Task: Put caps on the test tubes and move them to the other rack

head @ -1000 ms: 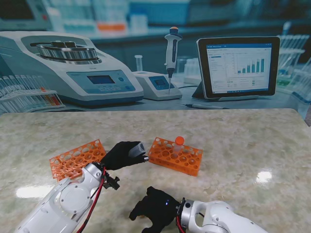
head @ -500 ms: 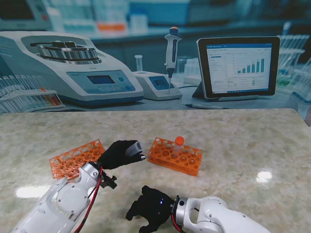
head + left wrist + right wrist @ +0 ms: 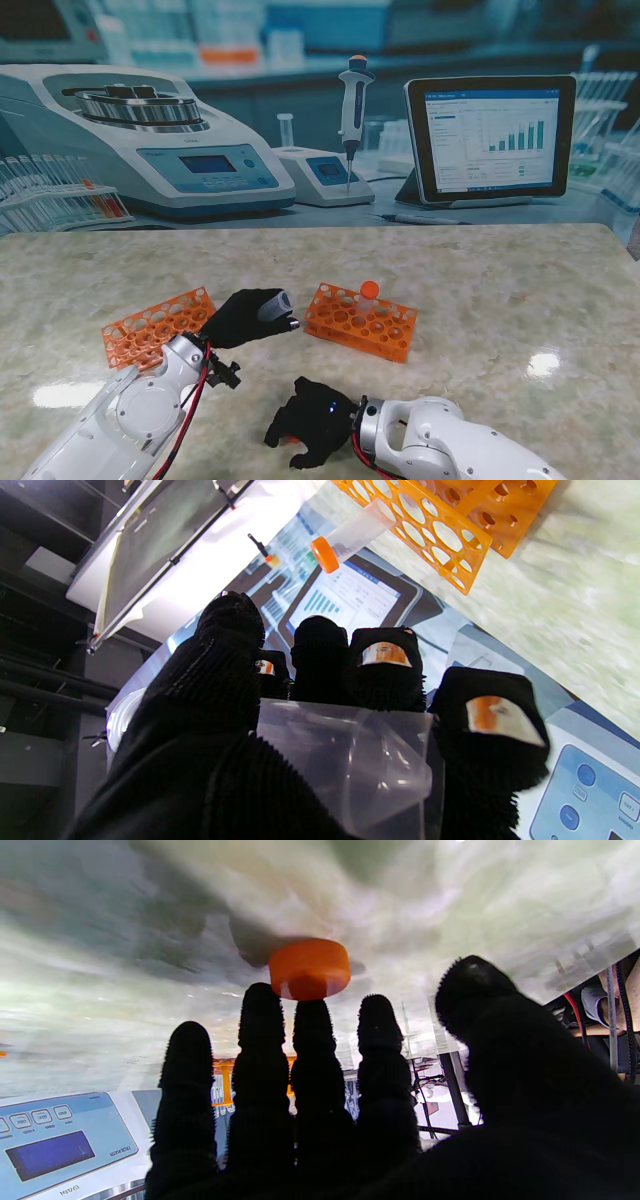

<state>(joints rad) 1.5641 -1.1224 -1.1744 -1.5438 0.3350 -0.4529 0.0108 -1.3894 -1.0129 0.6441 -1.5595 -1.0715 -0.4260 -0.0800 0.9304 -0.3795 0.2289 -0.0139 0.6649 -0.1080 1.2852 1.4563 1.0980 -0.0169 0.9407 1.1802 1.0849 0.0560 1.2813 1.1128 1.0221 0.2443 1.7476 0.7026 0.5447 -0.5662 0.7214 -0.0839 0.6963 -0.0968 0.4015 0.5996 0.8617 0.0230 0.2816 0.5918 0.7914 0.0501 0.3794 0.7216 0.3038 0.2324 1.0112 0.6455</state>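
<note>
Right hand (image 3: 312,432) hovers palm down with fingers spread, holding nothing; the orange cap (image 3: 309,968) lies on the worktop (image 3: 480,290) between its fingers and thumb. Left hand (image 3: 245,316) grips an uncapped tube (image 3: 350,770) between the two orange racks, mouth pointing right.

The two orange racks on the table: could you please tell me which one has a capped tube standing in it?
The right orange rack, nearer the tablet: an orange-capped tube stands in it. The left orange rack shows only empty holes.
</note>
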